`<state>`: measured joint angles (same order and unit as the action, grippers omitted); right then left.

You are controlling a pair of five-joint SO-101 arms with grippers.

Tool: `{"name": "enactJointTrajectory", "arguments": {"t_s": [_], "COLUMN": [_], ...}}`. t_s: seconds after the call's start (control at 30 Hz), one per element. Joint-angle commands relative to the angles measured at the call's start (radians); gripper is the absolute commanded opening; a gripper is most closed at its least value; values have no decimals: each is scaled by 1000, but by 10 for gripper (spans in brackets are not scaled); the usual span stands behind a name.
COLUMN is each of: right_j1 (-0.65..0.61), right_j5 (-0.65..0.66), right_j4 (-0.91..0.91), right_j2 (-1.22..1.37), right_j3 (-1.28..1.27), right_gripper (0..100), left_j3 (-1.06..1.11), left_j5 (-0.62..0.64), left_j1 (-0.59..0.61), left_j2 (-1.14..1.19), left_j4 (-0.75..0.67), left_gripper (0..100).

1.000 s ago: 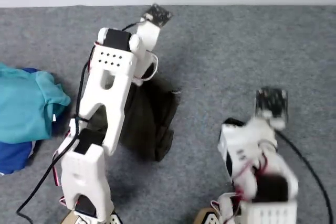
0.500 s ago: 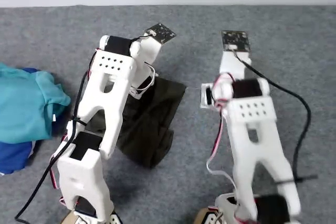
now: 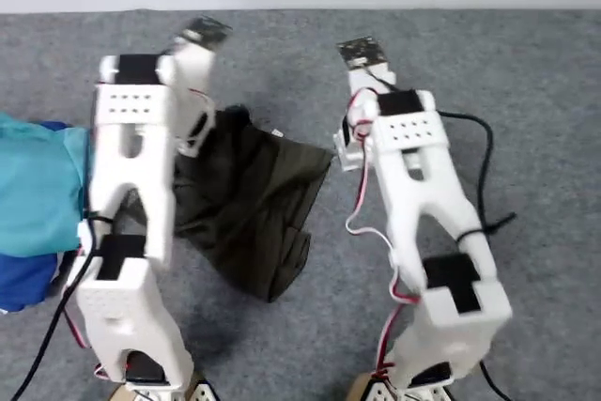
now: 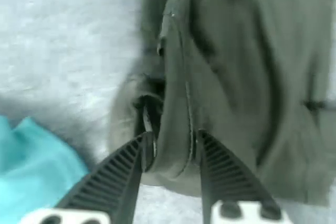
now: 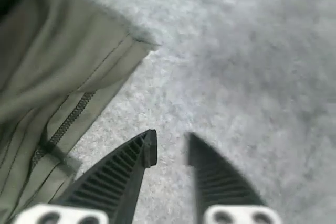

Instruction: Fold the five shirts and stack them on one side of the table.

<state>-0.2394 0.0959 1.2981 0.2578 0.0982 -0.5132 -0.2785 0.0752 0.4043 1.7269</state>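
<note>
One dark shirt (image 3: 254, 204), left gripper (image 4: 169, 145) part open over it, right gripper (image 5: 170, 148) parted

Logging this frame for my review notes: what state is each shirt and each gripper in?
dark shirt: rumpled on the table, not folded.
teal shirt: bunched, lying on the blue shirt.
blue shirt: mostly covered by the teal shirt.
left gripper: part open over the dark shirt's edge.
right gripper: open, empty, over bare table beside the dark shirt.

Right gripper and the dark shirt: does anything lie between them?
Nothing; the right wrist view shows bare grey carpet between the right gripper and the dark shirt's edge.
</note>
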Motion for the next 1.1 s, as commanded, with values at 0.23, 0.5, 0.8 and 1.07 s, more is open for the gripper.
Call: {"name": "enactJointTrajectory", "arguments": {"t_s": [0.23,0.5,0.8,1.07], "right_j1": [-87,-122,-173,-130], "right_j5": [17,17,17,25], "right_j4": [33,35,7,2], "right_j2": [286,377,406,538], "right_j3": [356,445,499,569], "right_gripper": [267,269,269,268], "left_j3": [-87,-84,-82,-82], "left_j5": [8,8,8,6], "left_j1": [28,29,31,29], "left_j2": [-68,-68,-66,-57], "left_j4": [28,28,26,26], "left_gripper": [137,137,137,137]}}
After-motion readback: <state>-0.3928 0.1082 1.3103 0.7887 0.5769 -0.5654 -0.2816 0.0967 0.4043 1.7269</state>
